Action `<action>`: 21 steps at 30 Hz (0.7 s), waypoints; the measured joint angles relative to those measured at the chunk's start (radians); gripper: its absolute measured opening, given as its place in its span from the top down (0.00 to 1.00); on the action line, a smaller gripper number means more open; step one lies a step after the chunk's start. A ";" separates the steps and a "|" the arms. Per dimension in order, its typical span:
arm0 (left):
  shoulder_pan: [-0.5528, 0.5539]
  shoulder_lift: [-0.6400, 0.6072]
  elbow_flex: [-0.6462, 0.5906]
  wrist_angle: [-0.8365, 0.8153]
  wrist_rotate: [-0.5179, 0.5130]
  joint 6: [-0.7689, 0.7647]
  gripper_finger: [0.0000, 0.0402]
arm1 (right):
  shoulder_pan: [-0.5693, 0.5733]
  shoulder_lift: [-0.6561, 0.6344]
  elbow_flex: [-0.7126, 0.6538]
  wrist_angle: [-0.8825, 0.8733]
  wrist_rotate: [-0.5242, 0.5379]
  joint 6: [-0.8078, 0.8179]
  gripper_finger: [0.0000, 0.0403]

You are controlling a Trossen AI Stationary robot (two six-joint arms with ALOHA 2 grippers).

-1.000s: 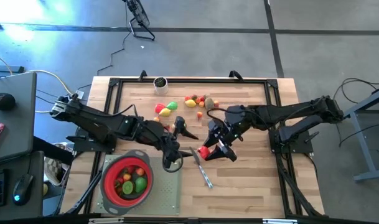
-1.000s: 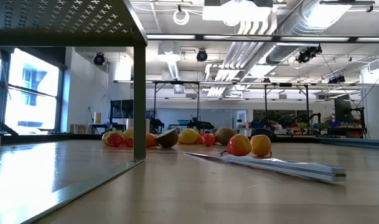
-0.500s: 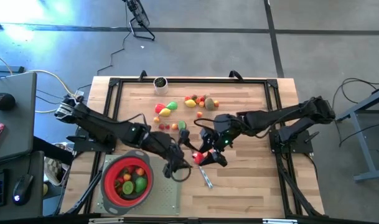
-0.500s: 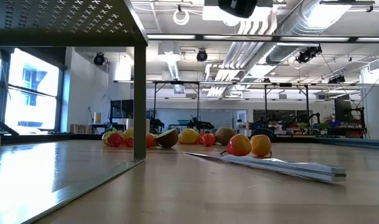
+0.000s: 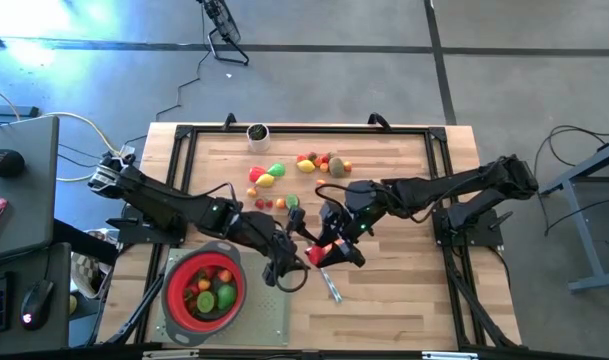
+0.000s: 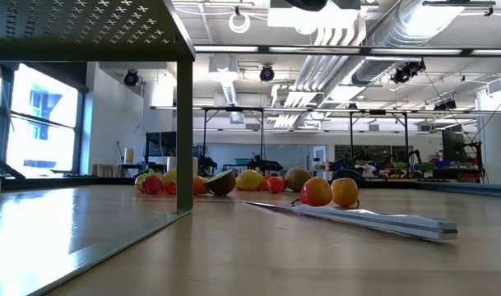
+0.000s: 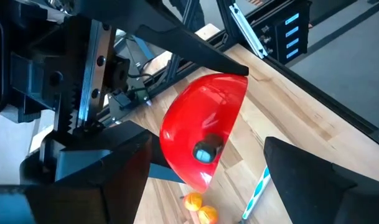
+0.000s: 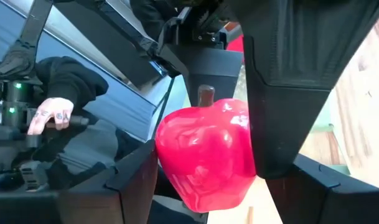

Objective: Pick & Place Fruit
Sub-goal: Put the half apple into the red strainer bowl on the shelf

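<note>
Red apple [image 8: 205, 155] clamped in right end effector [image 5: 327, 250]; glossy, rigid, light, slippery: grip flanks. Left end effector [image 5: 289, 268] apart, empty.

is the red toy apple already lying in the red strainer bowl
No: the red toy apple sits between the right gripper's two dark fingers, above the table, while the red strainer bowl stands apart near the left arm.

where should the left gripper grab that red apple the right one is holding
Probably across the red apple's free rounded flanks, crosswise to the right gripper, whose fingers pinch two opposite sides with the stem between them. The left gripper is open and faces the apple, so coming straight in looks best.
</note>
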 joint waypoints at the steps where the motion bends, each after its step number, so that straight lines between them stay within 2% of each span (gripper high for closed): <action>1: 0.000 0.000 0.000 0.001 -0.001 0.000 0.26 | 0.000 0.000 0.000 0.000 0.001 0.000 0.38; 14: 0.001 0.000 0.000 0.004 -0.003 0.001 0.49 | 0.000 0.000 0.000 0.002 0.014 0.000 0.38; 21: 0.001 0.000 0.000 0.053 0.007 0.000 0.56 | 0.000 0.000 0.000 0.002 0.025 0.000 0.38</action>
